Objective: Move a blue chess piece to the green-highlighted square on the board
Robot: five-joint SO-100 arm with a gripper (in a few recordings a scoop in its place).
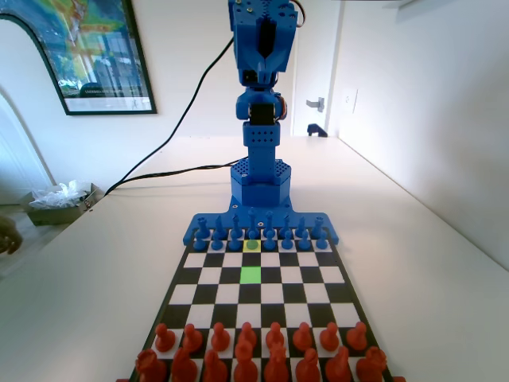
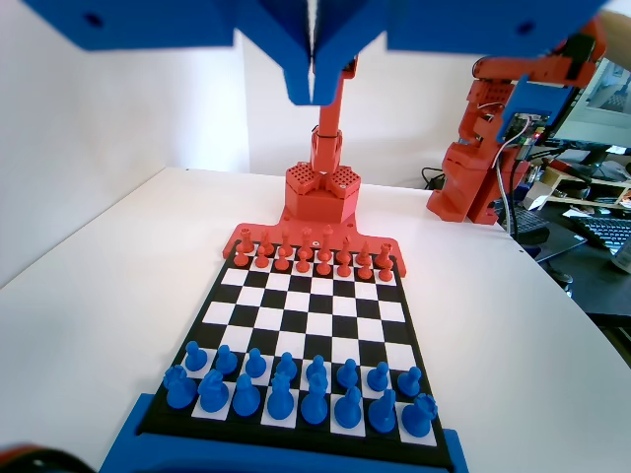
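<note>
Blue chess piece point(image 1: 252, 244) on yellow square point(image 1: 252, 248); gripper point(image 2: 314, 94) raised, jaws pressed together.

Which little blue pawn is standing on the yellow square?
The blue chess piece in the middle of the pawn row, fixed view. Its square is pale yellow; its neighbours stand on plain black or white. The green-highlighted square lies two squares ahead, empty.

We see a white worktop point(image 1: 95, 270) running back to plain white walls point(image 1: 183, 87). A framed poster point(image 1: 83, 52) hangs at the fixed view's left, above a tray of crumpled plastic point(image 1: 60, 200). A white door with a handle point(image 1: 316, 103) stands behind. In the wrist view, a cluttered desk with a keyboard point(image 2: 601, 232) sits right.
</note>
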